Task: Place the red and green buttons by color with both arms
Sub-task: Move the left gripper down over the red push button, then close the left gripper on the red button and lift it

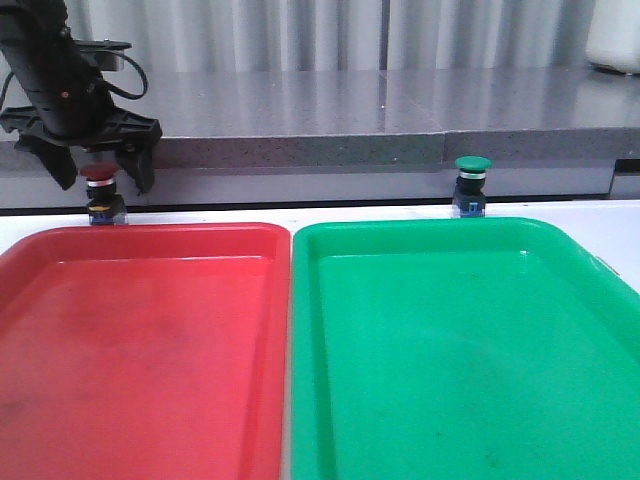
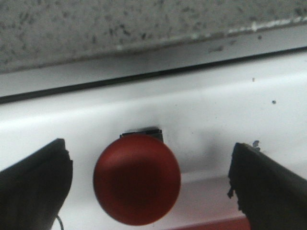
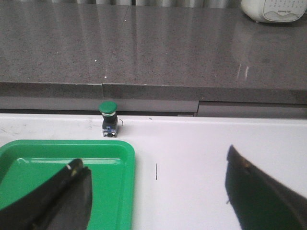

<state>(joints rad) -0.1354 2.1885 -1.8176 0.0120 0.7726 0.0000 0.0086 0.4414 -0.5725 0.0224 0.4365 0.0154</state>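
The left end effector (image 1: 100, 165) hangs over the red button (image 1: 101, 197), and its fingers hide part of the cap in the front view. In the left wrist view the cap (image 2: 137, 179) is blurred and covers the body below it. The red tray (image 1: 140, 340) and green tray (image 1: 460, 340) run off the frame. The right arm stays outside the front view.
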